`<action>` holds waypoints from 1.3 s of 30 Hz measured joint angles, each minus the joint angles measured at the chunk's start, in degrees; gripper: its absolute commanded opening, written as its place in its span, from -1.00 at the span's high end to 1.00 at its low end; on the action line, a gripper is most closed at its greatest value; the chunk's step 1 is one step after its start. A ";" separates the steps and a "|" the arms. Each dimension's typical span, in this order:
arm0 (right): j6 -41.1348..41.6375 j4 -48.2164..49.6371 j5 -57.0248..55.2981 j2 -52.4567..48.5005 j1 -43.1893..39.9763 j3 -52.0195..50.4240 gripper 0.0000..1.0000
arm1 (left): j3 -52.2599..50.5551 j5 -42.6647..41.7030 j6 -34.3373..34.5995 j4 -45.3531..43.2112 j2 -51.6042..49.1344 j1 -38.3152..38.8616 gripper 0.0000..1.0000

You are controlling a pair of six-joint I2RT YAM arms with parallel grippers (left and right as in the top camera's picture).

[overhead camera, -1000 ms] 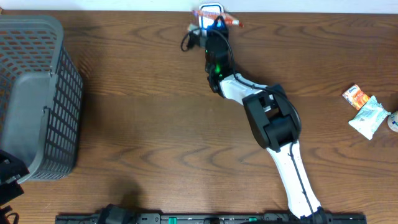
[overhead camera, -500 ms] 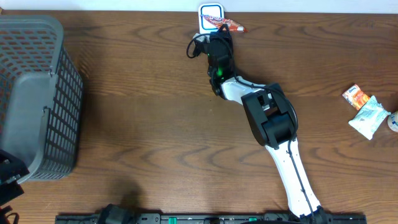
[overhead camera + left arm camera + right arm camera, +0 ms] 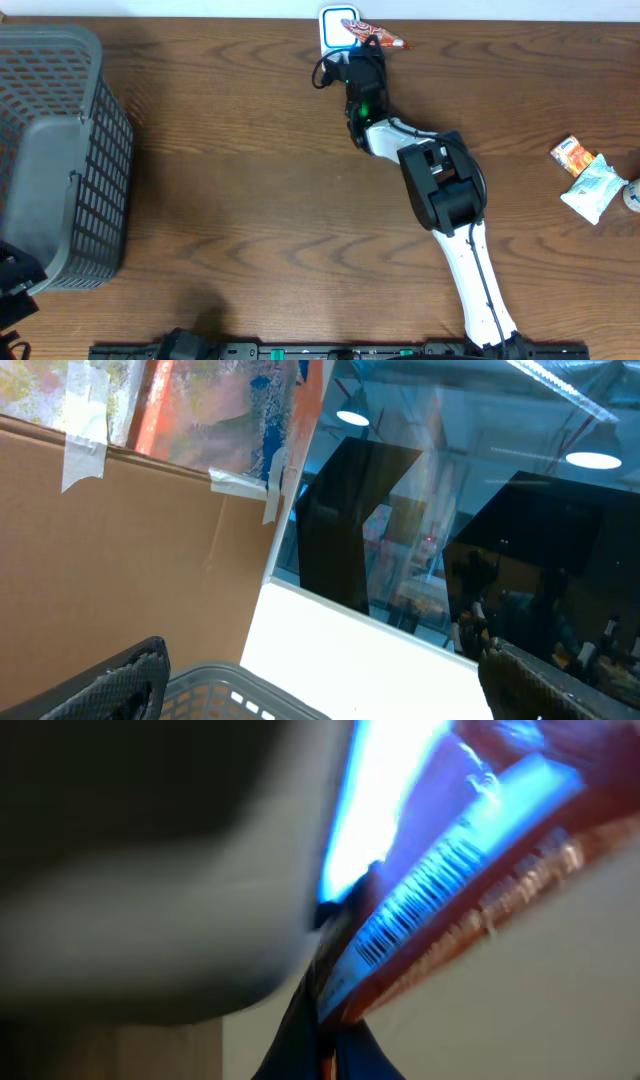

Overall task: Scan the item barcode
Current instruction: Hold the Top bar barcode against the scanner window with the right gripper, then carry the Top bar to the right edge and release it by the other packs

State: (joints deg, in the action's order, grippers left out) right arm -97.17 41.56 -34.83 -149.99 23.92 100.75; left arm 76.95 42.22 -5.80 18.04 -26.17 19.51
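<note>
Scanning well means the right gripper (image 3: 363, 48), clenched on the packet (image 3: 382, 41), should turn the barcode (image 3: 425, 895) flat to the scanner (image 3: 335, 20) light; the left gripper (image 3: 330, 678) hangs released.

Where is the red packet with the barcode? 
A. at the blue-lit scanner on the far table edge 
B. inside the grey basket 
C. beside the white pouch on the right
A: the right hand holds the red packet at the scanner.
</note>
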 measured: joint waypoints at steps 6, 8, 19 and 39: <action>0.04 -4.70 0.37 0.00 -0.02 0.17 0.98 | 0.00 -0.02 0.00 0.02 0.00 0.00 -0.97; 0.02 -3.87 0.33 0.00 0.04 0.17 0.98 | 0.00 -0.02 0.00 0.02 0.00 0.00 -0.97; 2.40 -13.84 -5.55 3.74 2.05 0.22 0.98 | 0.00 -0.02 0.02 0.00 0.00 0.00 -0.97; 83.49 -106.09 -0.59 35.36 -16.65 0.87 0.97 | -0.07 0.00 0.02 0.00 0.00 0.00 -0.97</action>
State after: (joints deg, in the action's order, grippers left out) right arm -13.67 -64.53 -35.42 -114.63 7.27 101.62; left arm 76.88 42.22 -5.78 18.04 -26.17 19.51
